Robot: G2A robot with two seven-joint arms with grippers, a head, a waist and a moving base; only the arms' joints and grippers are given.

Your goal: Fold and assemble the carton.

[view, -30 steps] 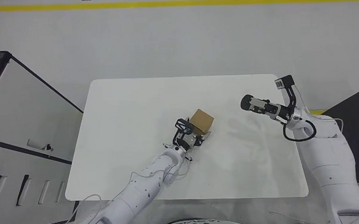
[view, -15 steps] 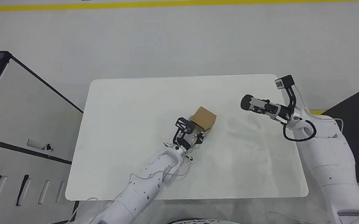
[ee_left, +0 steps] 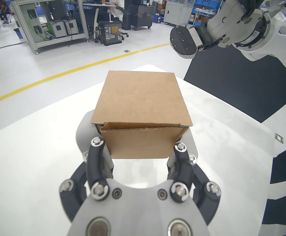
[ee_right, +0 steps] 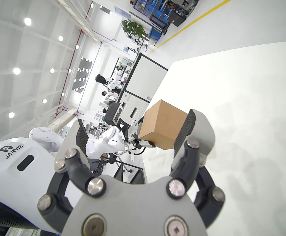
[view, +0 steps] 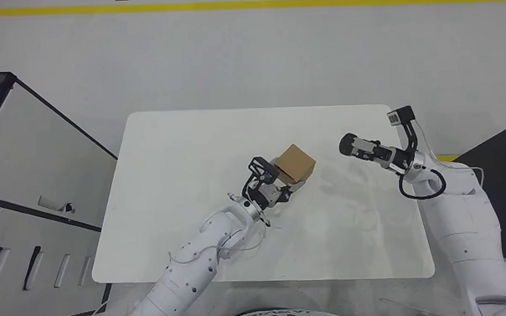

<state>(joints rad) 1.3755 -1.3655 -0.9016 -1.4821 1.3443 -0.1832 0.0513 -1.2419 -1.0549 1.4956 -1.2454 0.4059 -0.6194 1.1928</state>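
A closed brown carton [view: 296, 162] is held just above the middle of the white table [view: 177, 152]. My left gripper [view: 278, 181] is shut on its near end, one finger on each side wall [ee_left: 138, 143]. The carton's top flap [ee_left: 140, 98] lies flat, with a slightly torn front edge. My right gripper [view: 346, 144] hangs open and empty over the table's right part, a short way from the carton, facing it. In the right wrist view the carton [ee_right: 163, 125] shows between that gripper's spread fingers [ee_right: 134, 127], farther off.
A grey cabinet [view: 19, 166] stands off the table's left edge. A black floor mat [view: 497, 149] lies to the right. The table surface around the carton is bare.
My left gripper has lifted the carton and carried it a little to the right, toward the right gripper. The right arm has kept still.
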